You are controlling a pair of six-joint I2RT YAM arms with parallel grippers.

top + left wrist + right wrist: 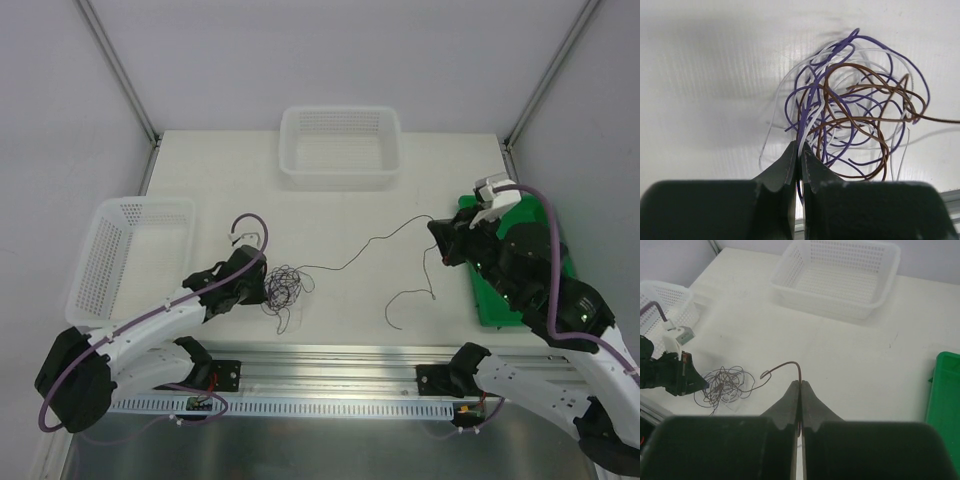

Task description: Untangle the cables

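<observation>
Step in hand, as judged: drawing the brown cable (787, 363) out of the tangle (283, 288), which lies on the bench (350, 215) lower left of centre in the overhead view; left fingers (791, 161) clenched on its purple and white strands; right fingers (791, 392) clenched on the brown cable, at centre right. Next move calls for a slow, steady parting of the arms — a jerk could tighten the loops.

The small tangle of thin floppy wires (855, 110) comprised purple, brown and white strands intermixed. The single thin wire strand (790, 365) lying apart from it read brown. The left gripper (800, 150) and right gripper (800, 386) were plain matt black. The rectangular plastic basket at the rear (340, 176) and the matching basket at the left (95, 270) were white, patterned with a regular grid of small holes. The flat plastic tray (486, 300) was solid green; the table top (350, 215) was plain off-white.
</observation>
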